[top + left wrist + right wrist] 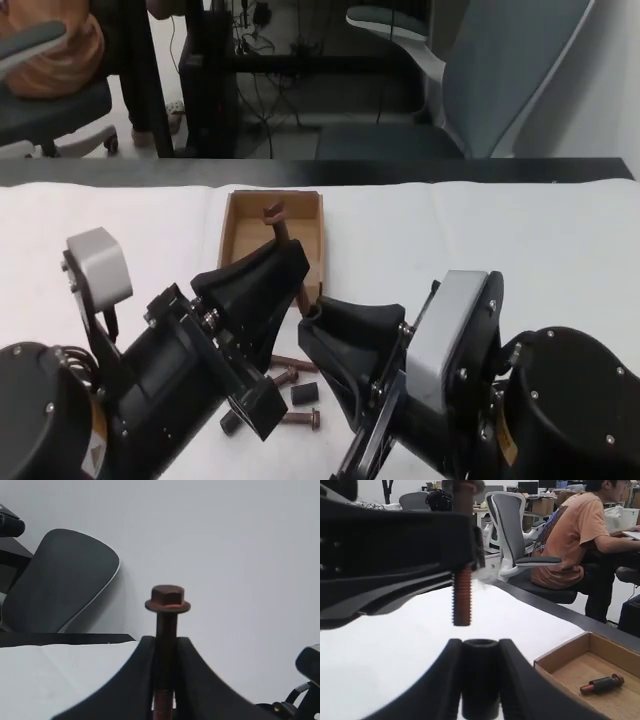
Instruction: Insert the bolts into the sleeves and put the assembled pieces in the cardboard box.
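Two grippers stood close together above the white-covered bench [520, 230]. The left gripper [165, 641] was clamped on a rust-brown hex-head metal bolt [167, 600], gripping it by the shank. The bolt stood upright, its flanged head clear above the fingertips and its threaded end sticking out beneath them. The right gripper [480, 644] sat just below the left one, its fingers pressed against a black cylindrical sleeve [480, 680] that stood upright with its open end facing up. In the right wrist view the bolt's thread hung just above the sleeve's mouth, a little off to one side and not touching it. Beyond both grippers lay a shallow brown cardboard box [562, 650], and on its floor rested one assembled bolt-and-sleeve piece [601, 683] on its side. Under and between the two arms, on the near side of the box, several loose bolts and sleeves [298, 392] were scattered on the bench.
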Robot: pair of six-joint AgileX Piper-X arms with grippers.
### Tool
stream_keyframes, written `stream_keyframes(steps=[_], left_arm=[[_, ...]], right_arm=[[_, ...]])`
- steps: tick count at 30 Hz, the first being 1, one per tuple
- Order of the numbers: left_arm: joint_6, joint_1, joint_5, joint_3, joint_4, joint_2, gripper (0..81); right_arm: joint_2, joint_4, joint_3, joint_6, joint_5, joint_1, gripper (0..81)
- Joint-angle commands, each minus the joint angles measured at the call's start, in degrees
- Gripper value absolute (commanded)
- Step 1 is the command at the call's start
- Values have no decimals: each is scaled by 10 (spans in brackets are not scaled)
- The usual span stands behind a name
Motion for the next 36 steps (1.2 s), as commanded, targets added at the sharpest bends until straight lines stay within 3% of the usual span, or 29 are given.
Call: stream_keyframes(steps=[1, 11, 16, 24, 26, 28, 29, 30, 31, 36], left_arm=[[16, -2, 14, -1, -8, -7, 18], [29, -2, 15, -1, -3, -7, 18], [29, -2, 21, -1, -3, -7, 18], [29, -2, 80, 3, 23, -7, 7], [29, -2, 81, 6, 19, -7, 132], [29, -2, 77, 8, 12, -7, 330], [29, -2, 77, 8, 6, -7, 501], [29, -2, 77, 8, 3, -7, 620], [29, -2, 77, 8, 2, -7, 700], [29, -2, 77, 8, -7, -9, 700]], right_arm=[[2, -16, -5, 4, -16, 1, 6], [2, -46, -8, 4, -22, 1, 6], [2, -46, -14, 4, 10, 1, 6], [2, -46, -41, -35, 10, 0, 6], [2, -43, -41, -35, 10, 0, 6], [2, -28, -41, -35, 10, 0, 6], [2, -19, -41, -35, 13, 0, 6], [2, -8, -41, -35, 17, 0, 6], [2, 1, -41, -35, 22, 0, 6], [2, 22, -41, -35, 50, 0, 6]])
